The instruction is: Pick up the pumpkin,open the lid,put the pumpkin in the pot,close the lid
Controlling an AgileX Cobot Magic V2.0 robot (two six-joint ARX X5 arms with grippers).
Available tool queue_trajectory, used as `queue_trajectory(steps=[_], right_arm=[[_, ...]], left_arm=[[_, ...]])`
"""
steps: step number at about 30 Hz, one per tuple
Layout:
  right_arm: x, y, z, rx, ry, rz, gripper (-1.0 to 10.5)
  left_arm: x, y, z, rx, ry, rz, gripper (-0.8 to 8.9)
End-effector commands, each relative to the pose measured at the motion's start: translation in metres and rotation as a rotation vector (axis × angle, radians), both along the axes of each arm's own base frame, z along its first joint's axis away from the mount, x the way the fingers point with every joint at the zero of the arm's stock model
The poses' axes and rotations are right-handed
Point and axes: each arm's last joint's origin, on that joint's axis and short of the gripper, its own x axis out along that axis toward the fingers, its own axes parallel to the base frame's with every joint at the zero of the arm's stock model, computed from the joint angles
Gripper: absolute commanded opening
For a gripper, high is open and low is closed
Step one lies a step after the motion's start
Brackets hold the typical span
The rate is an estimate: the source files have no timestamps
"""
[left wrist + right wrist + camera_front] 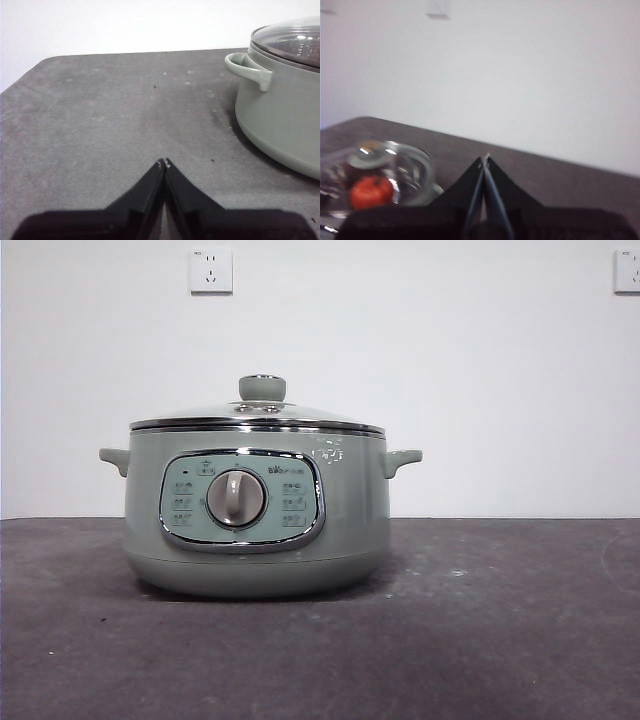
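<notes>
1. Front view: worktop (500,640) lies nearest, dark grey and scuffed. On it I see the pot (255,510), with the lid (258,418) seated on it. Its panel has a grey dial and small print I cannot read. Two wall sockets show behind.
2. Left wrist view: my left end effector (164,163) hangs clenched over bare worktop, holding nothing, beside the pot's side handle.
3. Right wrist view: my right end effector (485,159) is clenched and empty, raised above the pot. Blurred, but the pumpkin (370,191) shows through the glass, inside the pot under the lid.
4. Handling, I judge: the lid is glass, slick and breakable, best taken by its knob; the pumpkin looks light and ribbed, an easy pinch across its body.
</notes>
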Motion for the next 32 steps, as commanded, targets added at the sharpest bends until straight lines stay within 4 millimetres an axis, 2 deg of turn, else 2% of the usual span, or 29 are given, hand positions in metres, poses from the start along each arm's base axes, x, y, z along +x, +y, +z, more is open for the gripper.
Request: queue_trajectory(steps=[1, 5, 11, 17, 20, 32], right_arm=[[0.002, -0.002, -0.036, 0.036, 0.051, -0.059, 0.0], [0.003, -0.004, -0.073, 0.06, 0.083, -0.115, 0.0], [0.005, -0.004, -0.119, 0.111, 0.086, -0.142, 0.0], [0.008, -0.004, -0.152, 0.134, 0.149, -0.144, 0.0], [0.009, -0.004, -0.163, 0.127, 0.198, -0.149, 0.0], [0.008, -0.005, -0.168, 0.133, 0.258, -0.171, 0.0]], left_arm=[[0.001, 0.0, -0.005, -0.008, 0.012, 0.003, -0.04], [0.001, 0.0, -0.005, -0.008, 0.012, 0.003, -0.04], [0.001, 0.0, -0.005, -0.008, 0.012, 0.003, -0.04], [0.001, 0.0, -0.005, -0.008, 0.012, 0.003, -0.04], [0.001, 0.0, -0.005, -0.008, 0.012, 0.003, -0.04], [0.001, 0.0, -0.005, -0.008, 0.012, 0.003, -0.04]])
